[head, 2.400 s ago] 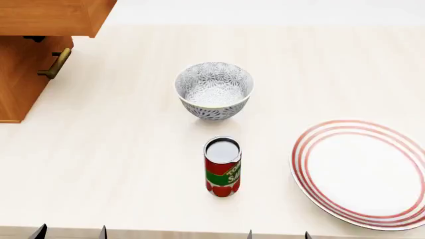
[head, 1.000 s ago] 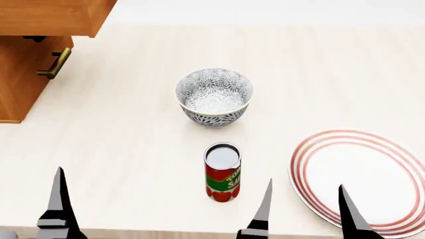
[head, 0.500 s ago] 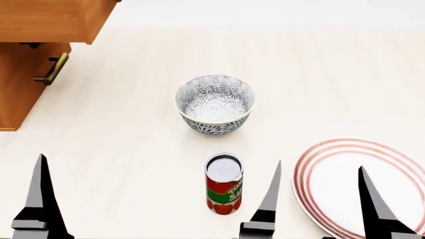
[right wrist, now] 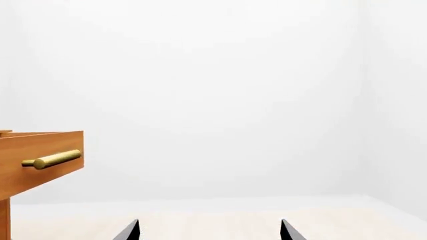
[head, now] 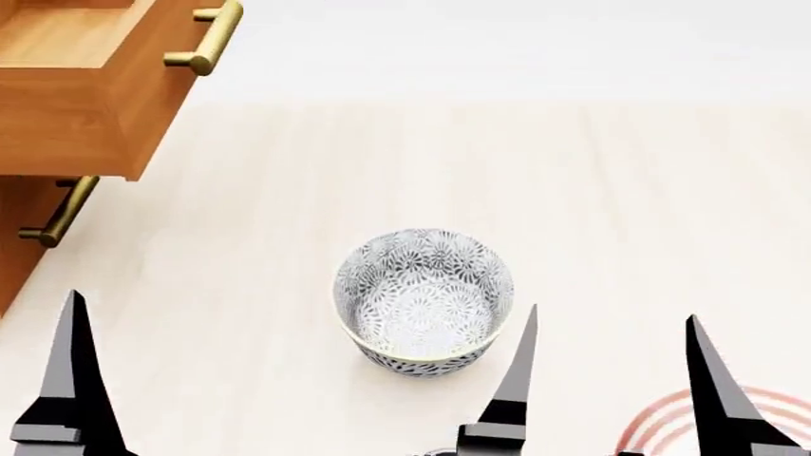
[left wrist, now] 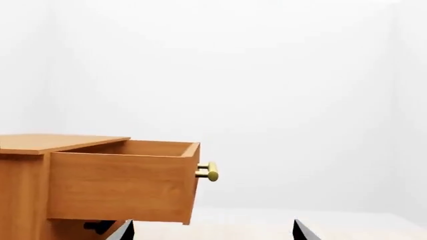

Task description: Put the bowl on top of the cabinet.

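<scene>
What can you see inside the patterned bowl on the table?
The bowl holds nothing: its floral-patterned inner wall and pale bottom show in the head view. The near inner wall is hidden by its own rim.

My right gripper (head: 614, 380) reaches forward at the bottom of the head view, its two dark pointed fingers (head: 518, 380) spread wide apart and holding nothing. Of my left gripper (left wrist: 210, 231) only one finger shows in the head view, but my left wrist view shows both tips well apart, likewise empty. Both grippers point straight ahead, roughly level.
</scene>
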Controlling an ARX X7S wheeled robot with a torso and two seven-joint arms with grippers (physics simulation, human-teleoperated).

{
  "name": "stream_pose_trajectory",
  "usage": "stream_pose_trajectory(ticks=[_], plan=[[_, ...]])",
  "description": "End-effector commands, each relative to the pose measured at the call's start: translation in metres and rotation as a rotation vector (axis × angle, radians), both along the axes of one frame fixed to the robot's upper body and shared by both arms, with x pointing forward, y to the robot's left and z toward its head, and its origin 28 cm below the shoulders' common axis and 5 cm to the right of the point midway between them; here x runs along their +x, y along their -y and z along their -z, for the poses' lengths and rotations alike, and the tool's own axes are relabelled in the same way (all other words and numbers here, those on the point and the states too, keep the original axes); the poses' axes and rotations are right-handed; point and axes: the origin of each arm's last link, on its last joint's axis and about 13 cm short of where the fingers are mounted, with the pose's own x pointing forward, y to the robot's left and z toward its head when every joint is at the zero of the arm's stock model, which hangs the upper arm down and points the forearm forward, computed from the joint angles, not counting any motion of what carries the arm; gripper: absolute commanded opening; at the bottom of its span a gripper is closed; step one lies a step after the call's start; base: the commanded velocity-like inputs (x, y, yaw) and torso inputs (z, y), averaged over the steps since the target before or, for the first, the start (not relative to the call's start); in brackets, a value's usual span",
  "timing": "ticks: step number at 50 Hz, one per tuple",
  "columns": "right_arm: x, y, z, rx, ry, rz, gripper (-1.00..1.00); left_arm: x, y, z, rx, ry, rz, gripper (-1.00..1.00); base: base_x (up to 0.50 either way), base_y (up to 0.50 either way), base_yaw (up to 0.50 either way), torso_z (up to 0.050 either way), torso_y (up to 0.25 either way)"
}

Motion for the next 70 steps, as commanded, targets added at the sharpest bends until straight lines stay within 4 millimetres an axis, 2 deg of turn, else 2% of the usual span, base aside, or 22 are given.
stream_pose_trajectory(ticks=[1, 19, 24, 27, 70], plan=[[0.0007, 0.0006, -0.0002, -0.013, 0.005, 0.008, 1.0, -0.0004, -0.0015, -0.0027, -0.012, 0.026, 0.012, 1.0, 0.5, 0.05, 0.0, 0.0, 0.0], [-0.0003, 0.0017, -0.0011, -0.01, 0.016, 0.022, 1.0, -0.0017, -0.0008, -0.0042, -0.014, 0.029, 0.016, 1.0, 0.5, 0.06, 0.0, 0.0, 0.001], [-0.0019, 0.0039, -0.0021, 0.025, 0.032, 0.038, 1.0, -0.0021, -0.0005, -0.0043, -0.015, 0.029, 0.018, 1.0, 0.03, 0.0, 0.0, 0.0, 0.002], [-0.0017, 0.0032, -0.001, -0.018, 0.019, 0.051, 1.0, -0.002, -0.0001, -0.0037, -0.015, 0.028, 0.019, 1.0, 0.0, 0.01, 0.0, 0.0, 0.0], [-0.0017, 0.003, -0.0022, -0.032, 0.017, 0.052, 1.0, 0.0001, 0.0006, -0.0015, -0.021, 0.007, 0.026, 1.0, 0.0, 0.5, 0.0, 0.0, 0.0]])
